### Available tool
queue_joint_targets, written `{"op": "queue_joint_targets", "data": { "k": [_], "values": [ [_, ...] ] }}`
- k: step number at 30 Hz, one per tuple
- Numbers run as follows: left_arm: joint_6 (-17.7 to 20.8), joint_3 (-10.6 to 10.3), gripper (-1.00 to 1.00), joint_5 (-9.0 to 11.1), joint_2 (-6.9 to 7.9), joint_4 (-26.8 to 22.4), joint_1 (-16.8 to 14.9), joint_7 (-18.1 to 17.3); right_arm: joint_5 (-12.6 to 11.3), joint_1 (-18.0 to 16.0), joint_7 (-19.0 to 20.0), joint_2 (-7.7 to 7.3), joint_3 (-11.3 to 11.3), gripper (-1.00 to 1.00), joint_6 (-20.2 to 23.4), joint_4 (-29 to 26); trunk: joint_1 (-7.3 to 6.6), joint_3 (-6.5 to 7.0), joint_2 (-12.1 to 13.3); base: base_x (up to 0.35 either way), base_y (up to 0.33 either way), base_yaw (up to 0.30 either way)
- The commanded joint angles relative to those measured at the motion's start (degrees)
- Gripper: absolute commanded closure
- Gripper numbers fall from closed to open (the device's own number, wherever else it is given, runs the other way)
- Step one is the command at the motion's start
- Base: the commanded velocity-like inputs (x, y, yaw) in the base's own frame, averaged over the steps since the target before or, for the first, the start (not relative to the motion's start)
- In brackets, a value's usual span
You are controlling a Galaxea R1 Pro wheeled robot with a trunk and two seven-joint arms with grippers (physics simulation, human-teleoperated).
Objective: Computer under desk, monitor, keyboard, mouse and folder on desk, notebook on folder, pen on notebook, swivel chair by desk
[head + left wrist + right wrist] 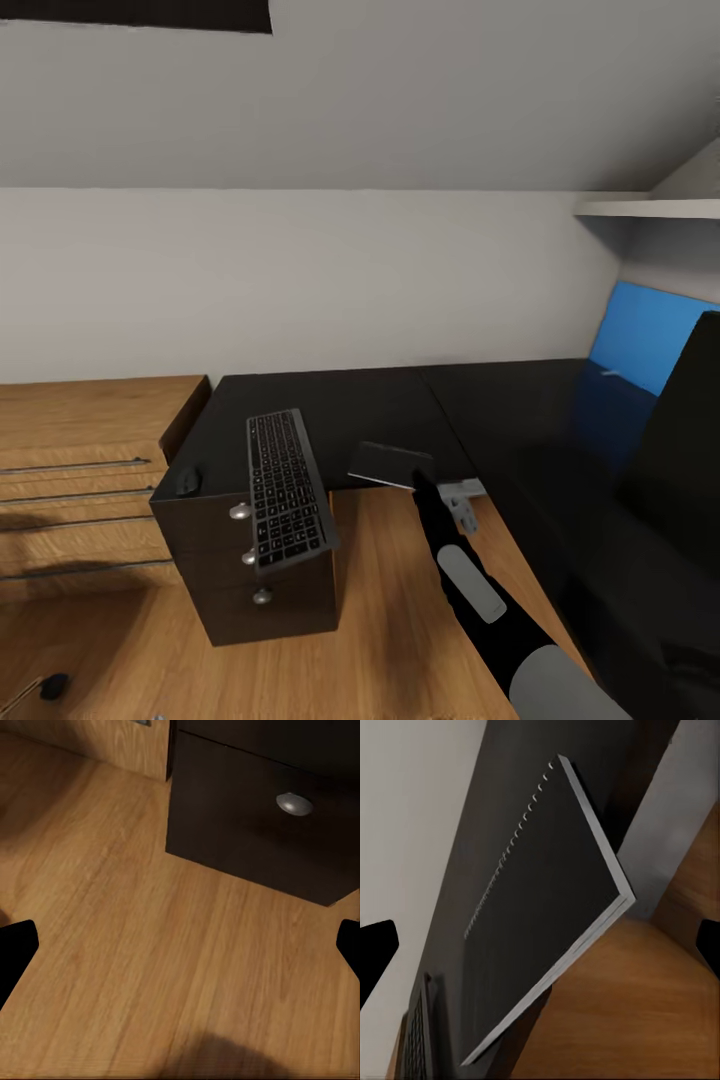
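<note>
Your right tool (418, 478) is reaching to the table (400, 400) edge, its fingers spread apart around the dark spiral notebook (536, 907) without clamping it. Your left tool (180, 952) is hanging open over the wooden floor (150, 945). The keyboard (287, 488) is lying on the table, overhanging the drawer unit (260, 580); the blue folder (645, 335) is leaning farther right.

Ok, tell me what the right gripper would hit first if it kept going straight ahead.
Most likely the black spiral-bound notebook lying at the front edge of the desk. It sits dead ahead of the right gripper, partly overhanging the edge. How big the gap is, the pictures don't settle.
</note>
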Motion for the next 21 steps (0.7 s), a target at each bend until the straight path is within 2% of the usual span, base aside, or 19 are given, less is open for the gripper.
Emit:
{"op": "queue_joint_targets", "data": {
  "k": [1,14,21],
  "values": [
    [-0.1,-0.1,-1.0,0.6,0.03,-0.1,0.0,0.2,-0.4,-0.1,-0.2,-0.03,0.3,-1.0,-0.4,0.0,-0.02,-0.04,0.0,-0.156,0.0,0.0],
    [-0.1,-0.1,-1.0,0.6,0.03,-0.1,0.0,0.2,-0.4,-0.1,-0.2,0.1,0.1,-1.0,-0.4,1.7,-0.02,-0.04,0.0,-0.047,0.0,0.0],
    [-0.1,-0.1,-1.0,0.6,0.03,0.0,0.0,0.2,-0.4,-0.1,-0.2,0.1,0.1,-1.0,-0.4,1.9,-0.02,-0.04,0.0,-0.243,0.0,0.0]
  ]
}}
